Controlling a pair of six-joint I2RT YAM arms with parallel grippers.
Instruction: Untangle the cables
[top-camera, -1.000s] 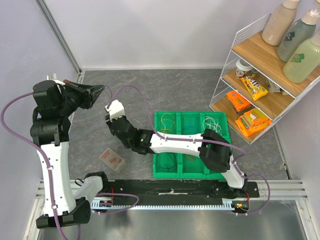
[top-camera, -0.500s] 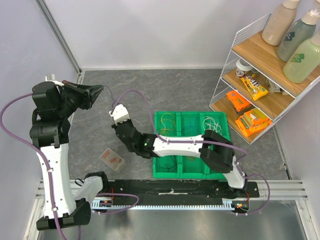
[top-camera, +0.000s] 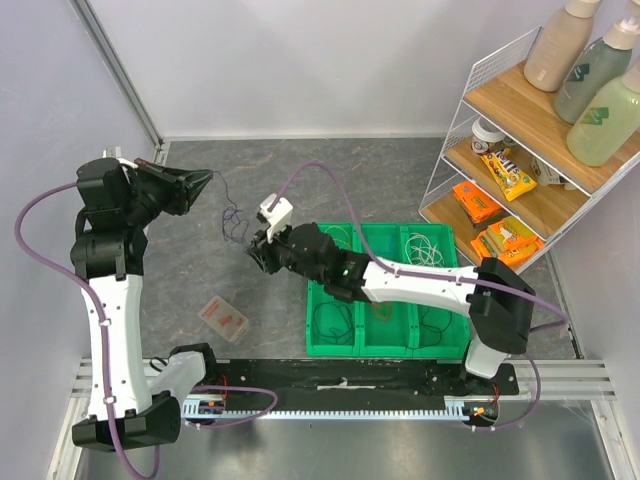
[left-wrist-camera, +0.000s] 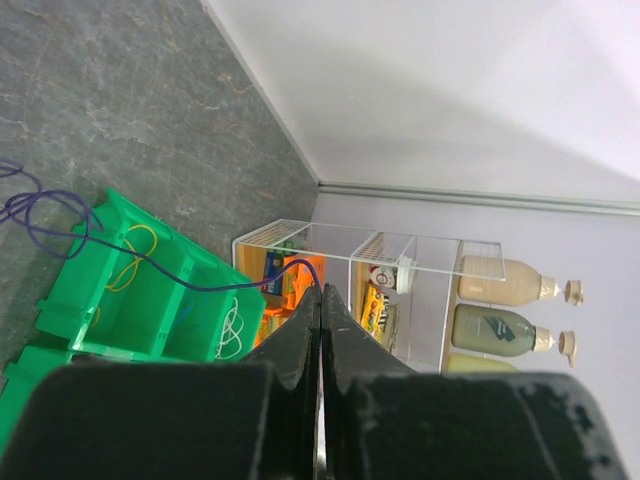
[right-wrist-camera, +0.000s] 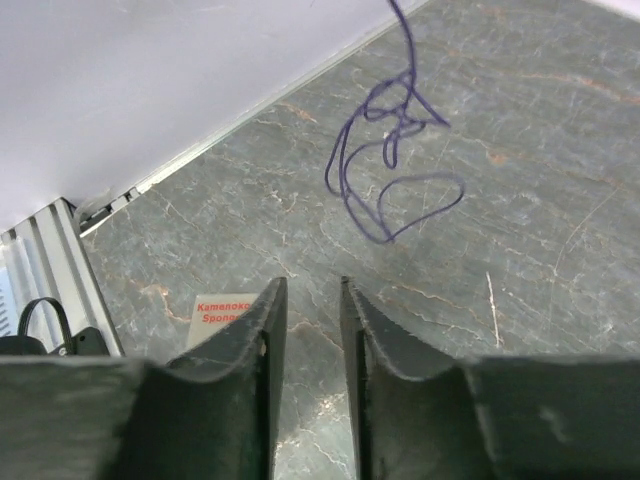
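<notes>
My left gripper clamped on the purple cable | my right gripper narrowly parted, empty | cable's knot hangs just ahead of right jaws

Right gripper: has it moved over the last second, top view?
Yes. The right gripper has swung right, closing on the green bin's far-left corner; a second ago it sat well left of the bin.

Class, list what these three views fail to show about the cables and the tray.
- Top view: the right arm hides the middle compartments of the green tray.
- Left wrist view: the purple cable runs off the left edge.
- Right wrist view: the top edge cuts off where the cable hangs from.
</notes>
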